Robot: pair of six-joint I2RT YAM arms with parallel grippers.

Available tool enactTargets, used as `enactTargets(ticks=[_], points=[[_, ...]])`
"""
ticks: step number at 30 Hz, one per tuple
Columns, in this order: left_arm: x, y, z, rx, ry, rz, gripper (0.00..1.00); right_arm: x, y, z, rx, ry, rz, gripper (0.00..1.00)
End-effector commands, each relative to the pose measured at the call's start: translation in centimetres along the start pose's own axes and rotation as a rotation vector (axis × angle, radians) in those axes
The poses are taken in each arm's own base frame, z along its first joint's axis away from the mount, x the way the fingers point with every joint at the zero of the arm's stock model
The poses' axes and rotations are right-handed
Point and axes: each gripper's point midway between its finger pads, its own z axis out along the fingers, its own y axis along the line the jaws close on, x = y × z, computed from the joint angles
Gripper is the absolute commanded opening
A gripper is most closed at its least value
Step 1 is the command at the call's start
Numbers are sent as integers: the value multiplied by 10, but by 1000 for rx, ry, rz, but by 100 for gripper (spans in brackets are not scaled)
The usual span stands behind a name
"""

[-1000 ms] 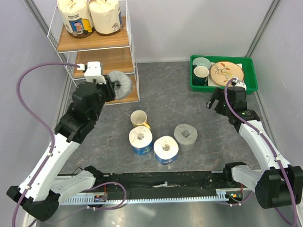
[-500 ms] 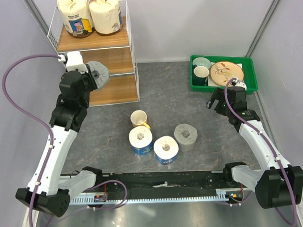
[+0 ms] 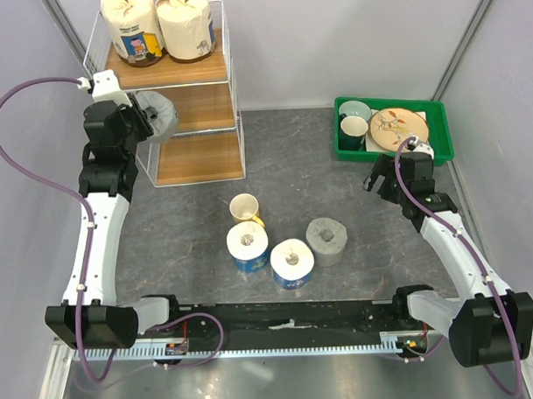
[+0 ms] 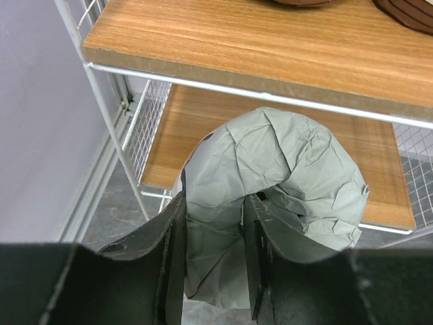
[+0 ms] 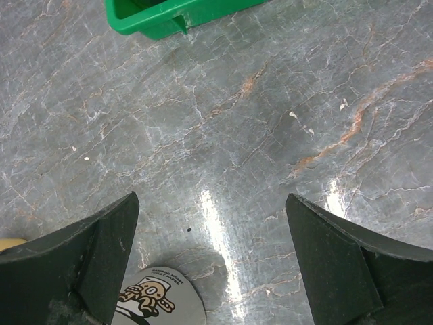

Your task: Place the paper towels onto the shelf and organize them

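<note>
**Item 1.** Grey, plastic-wrapped cylindrical paper towel roll (image 4: pixel 291 169) (image 3: pixel 163 111). Squashed and creased. It is held at the left front of the white wire shelf with 3 stepped brown wooden boards (image 3: pixel 199 158), level with the middle tier and below the top board's edge. Whether it touches the middle board cannot be told.

**Item 2.** Left gripper (image 4: pixel 213 203). Jaws drawn narrow, clamped on the roll's crumpled wall.

**Item 3.** 2 cream cartoon-print rolls (image 3: pixel 129 29) (image 3: pixel 186 25). They stand upright side by side on the top tier.

**Item 4.** On the grey marbled table: 2 white-and-blue rolls (image 3: pixel 248 246) (image 3: pixel 291 262) touching, and 1 grey roll (image 3: pixel 326 239) just beside them. All 3 stand on end. A yellow mug (image 3: pixel 244 207) sits behind them.

**Item 5.** Right gripper (image 5: pixel 211 200). Fingers spread wide, nothing between them, above the table near the green plastic tray of dishes (image 3: pixel 388 156).
</note>
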Motion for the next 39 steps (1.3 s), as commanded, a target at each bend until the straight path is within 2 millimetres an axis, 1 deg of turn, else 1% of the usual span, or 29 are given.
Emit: enactTargets(ticks=[1, 5, 6, 7, 10, 16, 22, 29, 39], points=[[-48, -8, 3, 83, -135, -103, 40, -16, 0, -10, 4, -48, -12, 98], [-49, -11, 13, 101, -138, -122, 40, -18, 1, -12, 3, -54, -13, 98], [-46, -11, 19, 99, -127, -123, 40, -18, 1, -12, 3, -54, -12, 98], [-51, -12, 20, 101, -139, -125, 40, -18, 1, -13, 0, -54, -12, 98], [-56, -15, 25, 113, -146, -135, 40, -17, 0, -14, 4, -54, -9, 98], [-61, -18, 33, 120, -153, -136, 40, -19, 1, -15, 3, -57, -10, 98], [-51, -16, 40, 111, -131, -129, 40, -20, 1, -14, 3, -57, -9, 98], [-44, -15, 47, 106, -121, -121, 40, -20, 0, -14, 9, -59, -9, 98], [-25, -14, 59, 100, -81, -108, 40, -20, 0, -15, 8, -58, -9, 98]])
